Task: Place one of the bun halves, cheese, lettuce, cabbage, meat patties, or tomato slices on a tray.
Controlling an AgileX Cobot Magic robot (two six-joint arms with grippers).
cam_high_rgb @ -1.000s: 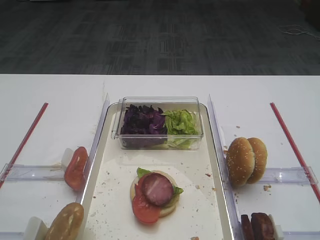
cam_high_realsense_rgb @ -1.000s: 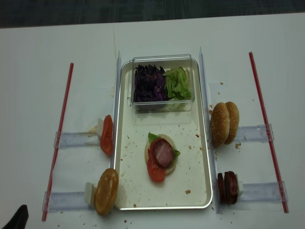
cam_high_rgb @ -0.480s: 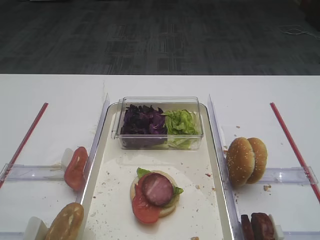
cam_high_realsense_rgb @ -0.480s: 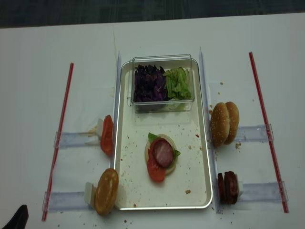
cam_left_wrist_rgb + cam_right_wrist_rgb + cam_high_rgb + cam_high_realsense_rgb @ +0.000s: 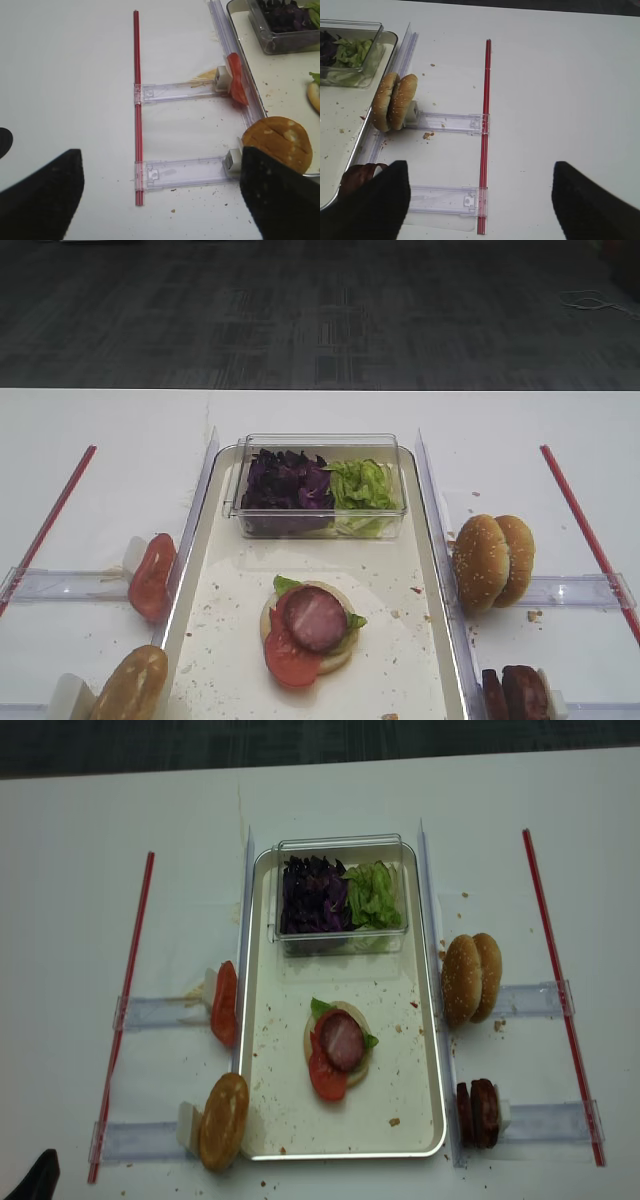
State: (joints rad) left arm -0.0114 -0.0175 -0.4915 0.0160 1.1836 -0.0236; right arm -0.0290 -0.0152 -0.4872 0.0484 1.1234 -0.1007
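**Half-built burger on the tray, both arms held back**

The tray (image 5: 425,1115) ran down the middle of the overhead frame, crumbs scattered over it. In its lower centre sat a stack: a pale bun half (image 5: 358,1065) at the bottom, a bit of lettuce (image 5: 320,1008) poking out at the upper left, a tomato slice (image 5: 325,1075) and a meat patty (image 5: 343,1040) on top. A clear plastic box (image 5: 340,942) stood across the tray's upper end, with purple cabbage (image 5: 313,895) on its left side and more green leaf on its right.

Left of the tray, another tomato slice (image 5: 225,1003) stood on edge in a clear holder, and below it a bun half (image 5: 223,1120). On the right two sesame bun halves (image 5: 472,978) stood together, with two meat patties (image 5: 478,1113) below them.

In the right wrist view the right gripper (image 5: 480,200) showed its two dark fingers spread wide with nothing between them, low in the frame above the white table (image 5: 560,90). The left gripper (image 5: 160,195) in its own view was likewise spread and held nothing.
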